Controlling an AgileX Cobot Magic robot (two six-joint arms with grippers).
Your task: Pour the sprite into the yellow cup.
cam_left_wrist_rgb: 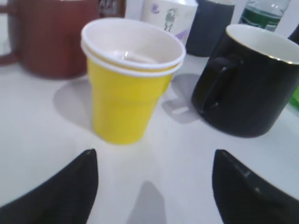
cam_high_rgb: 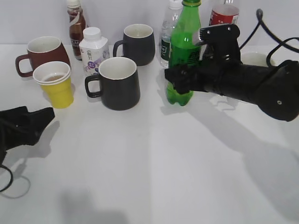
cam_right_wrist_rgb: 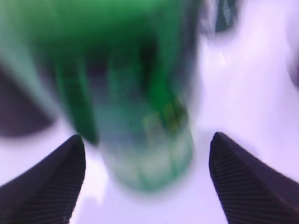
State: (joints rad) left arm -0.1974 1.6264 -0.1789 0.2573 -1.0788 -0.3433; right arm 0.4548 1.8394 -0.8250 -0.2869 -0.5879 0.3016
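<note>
The sprite (cam_high_rgb: 183, 42) is a tall green bottle with a green cap, upright at the back right of the table. It fills the right wrist view (cam_right_wrist_rgb: 140, 102), blurred. My right gripper (cam_high_rgb: 180, 79) (cam_right_wrist_rgb: 147, 182) is open with a finger on each side of the bottle's lower part, apart from it. The yellow cup (cam_high_rgb: 55, 85) stands at the left with some liquid inside. It shows close in the left wrist view (cam_left_wrist_rgb: 128, 79). My left gripper (cam_high_rgb: 44, 116) (cam_left_wrist_rgb: 154, 186) is open and empty, above the table just in front of the cup.
A dark red mug (cam_high_rgb: 41, 52) stands behind the cup. A black mug (cam_high_rgb: 117, 83) stands to the cup's right, a second dark mug (cam_high_rgb: 138, 44) behind. A white drink carton (cam_high_rgb: 93, 50), brown bottle (cam_high_rgb: 76, 23), water bottle (cam_high_rgb: 169, 37) and cola bottle (cam_high_rgb: 223, 14) line the back.
</note>
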